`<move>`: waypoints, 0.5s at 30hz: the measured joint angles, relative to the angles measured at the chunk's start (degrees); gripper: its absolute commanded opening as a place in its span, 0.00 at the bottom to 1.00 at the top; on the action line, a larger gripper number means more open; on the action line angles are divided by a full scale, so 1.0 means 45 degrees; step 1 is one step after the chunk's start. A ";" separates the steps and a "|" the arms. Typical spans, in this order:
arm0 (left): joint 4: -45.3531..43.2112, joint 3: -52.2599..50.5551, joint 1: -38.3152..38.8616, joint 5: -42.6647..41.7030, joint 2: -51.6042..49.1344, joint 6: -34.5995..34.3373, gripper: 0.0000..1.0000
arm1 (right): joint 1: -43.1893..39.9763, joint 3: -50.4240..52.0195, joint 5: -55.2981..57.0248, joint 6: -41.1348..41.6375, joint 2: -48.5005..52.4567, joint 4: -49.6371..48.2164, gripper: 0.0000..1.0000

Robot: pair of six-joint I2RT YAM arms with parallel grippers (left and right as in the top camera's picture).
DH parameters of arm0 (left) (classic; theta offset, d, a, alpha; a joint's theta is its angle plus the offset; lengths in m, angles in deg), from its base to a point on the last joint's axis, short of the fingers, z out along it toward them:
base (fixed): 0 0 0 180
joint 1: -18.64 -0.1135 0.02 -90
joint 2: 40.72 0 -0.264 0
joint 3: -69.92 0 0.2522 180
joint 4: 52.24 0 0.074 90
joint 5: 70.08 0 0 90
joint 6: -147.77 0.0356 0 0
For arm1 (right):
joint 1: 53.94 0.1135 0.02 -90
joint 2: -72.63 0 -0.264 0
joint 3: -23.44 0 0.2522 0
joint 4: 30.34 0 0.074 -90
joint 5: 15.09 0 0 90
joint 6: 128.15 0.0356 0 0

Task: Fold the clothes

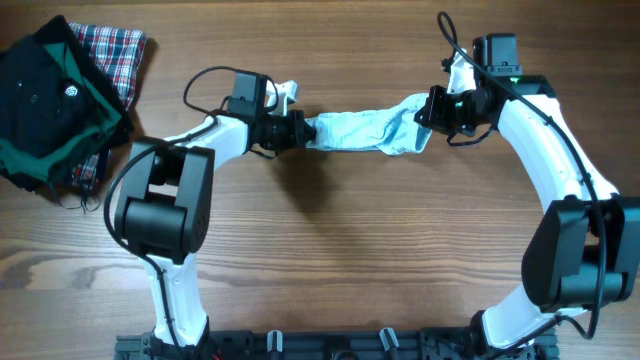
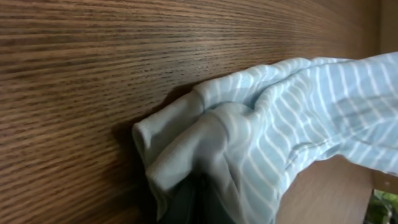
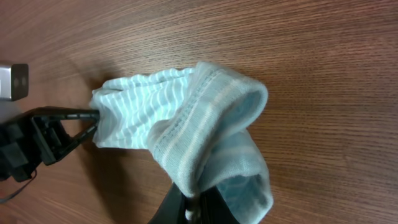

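The clothes (image 1: pixel 362 131), a small pale-blue garment with fine white stripes, hang stretched between both grippers above the table's far middle. My left gripper (image 1: pixel 305 131) is shut on its left end, where bunched cloth (image 2: pixel 205 140) hides the dark fingers. My right gripper (image 1: pixel 425 112) is shut on the right end; in the right wrist view the hem (image 3: pixel 211 137) folds over the black fingers (image 3: pixel 177 208), and the left gripper (image 3: pixel 43 134) shows at the far end of the garment.
A black-and-green garment (image 1: pixel 45 100) lies piled at the far left corner on a red plaid cloth (image 1: pixel 115 50). Bare wooden tabletop (image 1: pixel 350 250) fills the near side.
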 measured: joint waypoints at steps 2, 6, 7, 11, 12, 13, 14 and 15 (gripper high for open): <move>-0.0015 0.0005 0.0044 0.0112 0.0000 -0.0044 0.04 | 0.0010 0.0000 0.0024 0.0000 0.0000 0.0000 0.04; -0.0029 0.0005 0.0044 0.0194 0.0000 -0.0151 0.04 | 0.0214 0.0000 0.0039 0.0000 0.0000 -0.0044 0.04; -0.0029 0.0005 0.0044 0.0199 0.0000 -0.0189 0.04 | 0.0359 0.0000 0.0068 -0.0005 0.0000 -0.0126 0.04; -0.0034 0.0005 0.0044 0.0199 0.0000 -0.0238 0.04 | 0.1394 0.0000 0.0121 0.0112 0.0000 -0.0850 0.04; -0.0039 0.0005 0.0044 0.0199 0.0000 -0.0238 0.04 | 0.1642 0.0000 0.0121 0.0199 0.0000 -0.1083 0.04; -0.0039 0.0005 0.0044 0.0204 0.0000 -0.0243 0.04 | 0.1982 -0.0005 0.0121 0.0296 0.0000 -0.1350 0.04; -0.0039 0.0005 0.0044 0.0204 0.0000 -0.0243 0.04 | 0.2210 -0.0010 0.0121 0.0408 0.0000 -0.1525 0.04; -0.0034 0.0005 0.0044 0.0204 0.0000 -0.0243 0.04 | 0.2492 -0.0010 0.0117 0.0549 0.0000 -0.1724 0.04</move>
